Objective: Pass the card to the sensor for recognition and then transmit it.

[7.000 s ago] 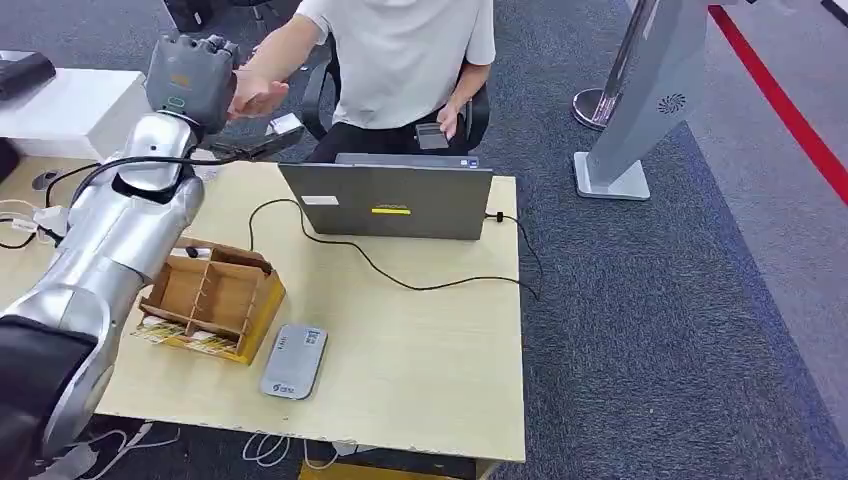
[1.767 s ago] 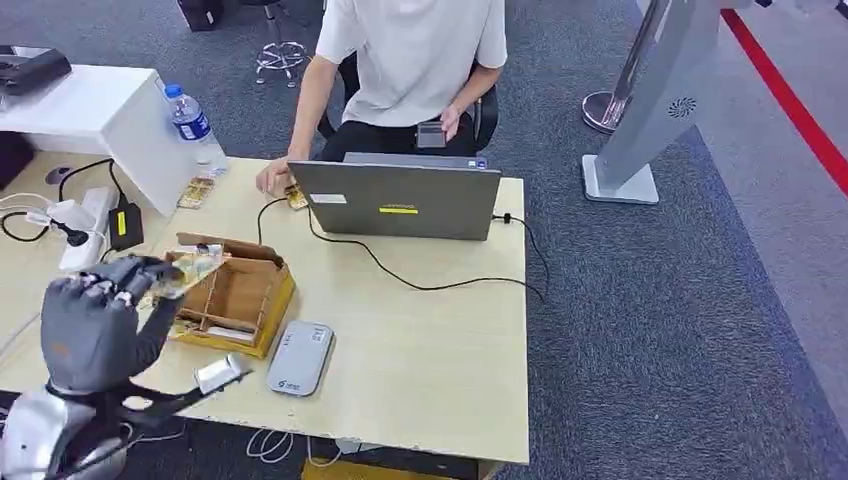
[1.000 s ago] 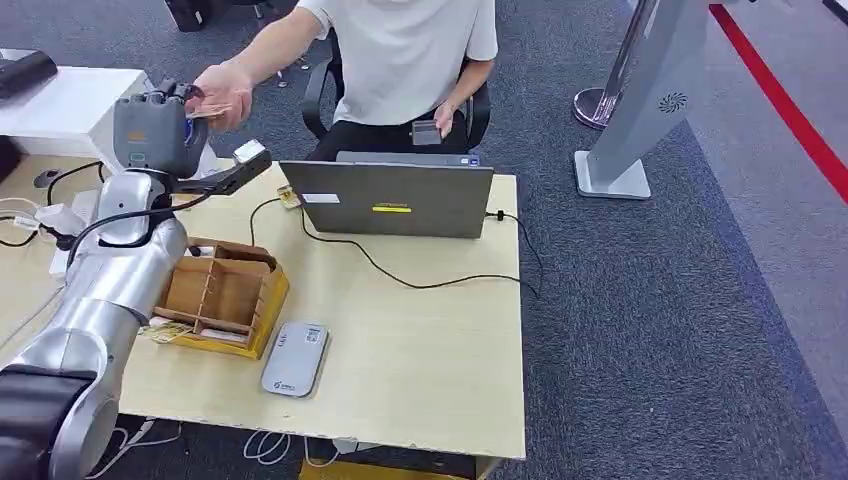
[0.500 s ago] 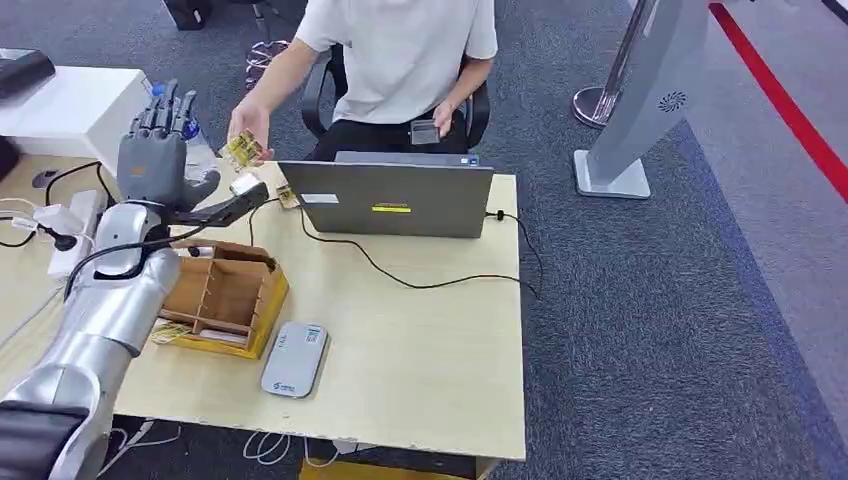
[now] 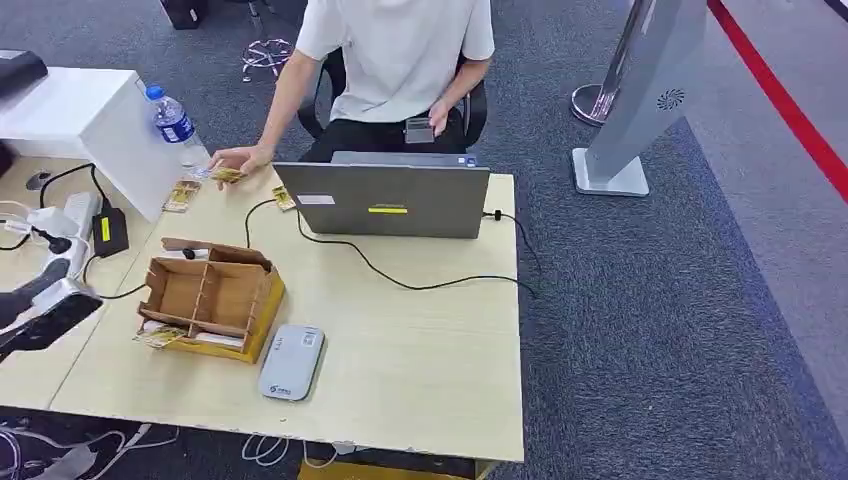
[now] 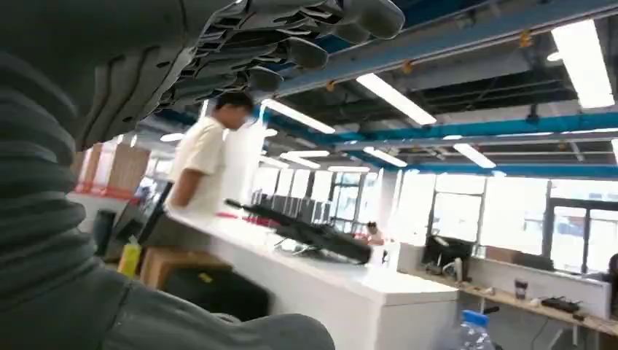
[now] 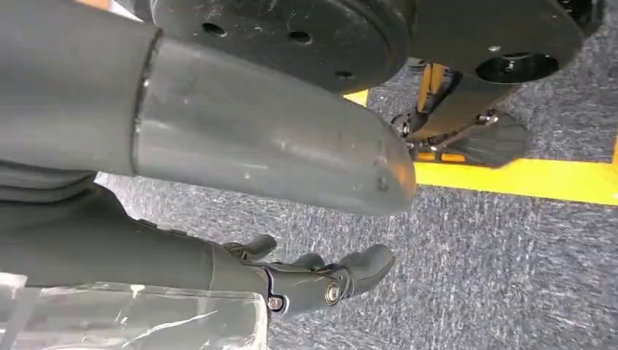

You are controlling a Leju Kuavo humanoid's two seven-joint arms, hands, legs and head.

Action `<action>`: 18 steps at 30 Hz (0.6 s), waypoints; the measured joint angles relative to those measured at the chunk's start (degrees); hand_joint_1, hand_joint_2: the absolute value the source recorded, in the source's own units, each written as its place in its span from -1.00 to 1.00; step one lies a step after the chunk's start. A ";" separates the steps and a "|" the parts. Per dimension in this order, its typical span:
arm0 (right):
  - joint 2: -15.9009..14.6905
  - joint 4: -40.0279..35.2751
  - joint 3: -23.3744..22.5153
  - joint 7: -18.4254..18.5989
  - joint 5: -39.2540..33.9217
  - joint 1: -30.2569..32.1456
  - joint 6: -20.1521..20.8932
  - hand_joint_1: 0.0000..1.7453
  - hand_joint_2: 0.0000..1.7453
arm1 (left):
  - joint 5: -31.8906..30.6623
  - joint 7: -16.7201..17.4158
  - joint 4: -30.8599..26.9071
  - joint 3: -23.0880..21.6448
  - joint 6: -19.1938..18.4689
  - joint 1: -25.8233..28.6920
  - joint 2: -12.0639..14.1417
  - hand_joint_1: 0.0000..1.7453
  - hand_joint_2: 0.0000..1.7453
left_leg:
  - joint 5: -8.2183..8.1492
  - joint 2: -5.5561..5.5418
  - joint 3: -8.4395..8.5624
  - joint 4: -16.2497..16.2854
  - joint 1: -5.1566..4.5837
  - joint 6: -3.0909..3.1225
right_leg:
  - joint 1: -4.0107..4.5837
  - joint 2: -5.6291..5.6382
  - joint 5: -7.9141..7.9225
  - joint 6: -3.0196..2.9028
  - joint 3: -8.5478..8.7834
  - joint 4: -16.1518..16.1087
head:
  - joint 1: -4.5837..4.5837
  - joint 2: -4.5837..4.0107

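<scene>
With the yellow patterned card under the person's hand at eleven o'clock, the handover looks done; the empty, spread left hand next needs a fresh card from the brown wooden divided box at nine o'clock, while the right hand hangs empty, fingers loosely apart.

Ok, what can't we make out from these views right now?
- Card under the person's hand, head view: too small to read its face.
- Laptop, head view: its screen faces away from the camera.
- Card reader, head view: its label is too small to read.
</scene>
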 joint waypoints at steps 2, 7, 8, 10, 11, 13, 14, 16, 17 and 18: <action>-0.02 0.00 -0.65 -0.09 0.29 0.04 -0.02 -1.00 -1.00 | 6.57 -4.37 0.59 9.58 -7.68 1.33 -2.36 -1.00 1.00 | -0.01 -0.07 -0.03 -0.01 0.03 0.00 | 0.03 -0.08 -0.02 0.00 0.02 0.00 | 0.02 0.00; -0.17 0.00 -1.40 -0.72 1.38 0.20 0.24 -1.00 -1.00 | 12.81 -9.26 10.62 30.86 -20.31 -1.24 -6.56 -1.00 1.00 | -0.03 -0.20 0.00 -0.03 0.11 0.02 | 0.12 -0.21 -0.10 -0.02 0.15 -0.01 | 0.09 0.00; -0.22 0.00 -1.44 -0.94 1.55 0.17 0.44 -1.00 -1.00 | 15.21 -9.69 16.64 34.80 -21.74 -2.55 -6.51 -1.00 1.00 | -0.08 -0.17 0.08 -0.03 0.11 -0.06 | 0.10 -0.20 -0.13 -0.10 0.16 -0.01 | 0.15 0.00; -0.37 0.00 -1.71 -1.53 2.01 0.21 0.98 -1.00 -1.00 | 18.58 -11.03 27.02 41.20 -22.24 -4.44 -5.96 -1.00 1.00 | -0.16 -0.08 0.21 -0.06 0.14 -0.16 | 0.12 -0.12 -0.15 -0.14 0.26 0.00 | -0.11 0.00; -0.57 0.00 -1.86 -1.92 2.60 0.34 1.51 -1.00 -1.00 | 22.28 -9.38 35.30 45.08 -22.57 -5.69 -5.39 -1.00 1.00 | -0.15 -0.14 0.29 -0.09 0.12 -0.17 | 0.12 -0.16 -0.21 -0.18 0.35 0.01 | 0.00 0.00; -0.85 0.00 -1.86 -2.51 3.59 0.21 2.23 -1.00 -1.00 | 28.68 -4.81 47.13 50.92 -23.25 -6.69 -5.11 -1.00 1.00 | -0.17 -0.19 0.40 -0.12 0.08 -0.17 | 0.10 -0.24 -0.24 -0.21 0.43 0.00 | -0.15 0.00; -0.96 0.00 -1.86 -2.66 4.13 0.15 2.49 -1.00 -1.00 | 31.80 -2.43 52.45 53.93 -23.31 -6.81 -5.73 -1.00 1.00 | -0.19 -0.19 0.45 -0.11 0.08 -0.13 | 0.10 -0.24 -0.29 -0.17 0.44 -0.02 | -0.15 0.00; -1.20 0.00 -1.86 -2.78 4.70 0.10 2.78 -1.00 -1.00 | 34.64 -0.03 59.73 57.56 -22.46 -6.97 -7.46 -1.00 1.00 | -0.21 -0.52 0.44 -0.09 0.05 -0.09 | 0.07 -0.47 -0.35 -0.09 0.51 -0.08 | -0.15 0.00; -1.31 0.00 -1.86 -2.80 4.96 0.02 2.80 -1.00 -1.00 | 35.00 1.08 63.22 59.01 -21.50 -7.06 -8.83 -1.00 1.00 | -0.21 -0.68 0.45 -0.08 0.04 -0.08 | 0.04 -0.64 -0.39 -0.04 0.54 -0.14 | -0.13 0.00; -1.40 0.00 -1.86 -2.82 5.25 -0.08 2.80 -1.00 -1.00 | 34.98 1.52 65.87 59.99 -20.86 -7.17 -10.38 -1.00 1.00 | -0.22 -0.80 0.45 -0.08 0.00 -0.06 | 0.00 -0.75 -0.45 0.06 0.61 -0.17 | -0.09 0.00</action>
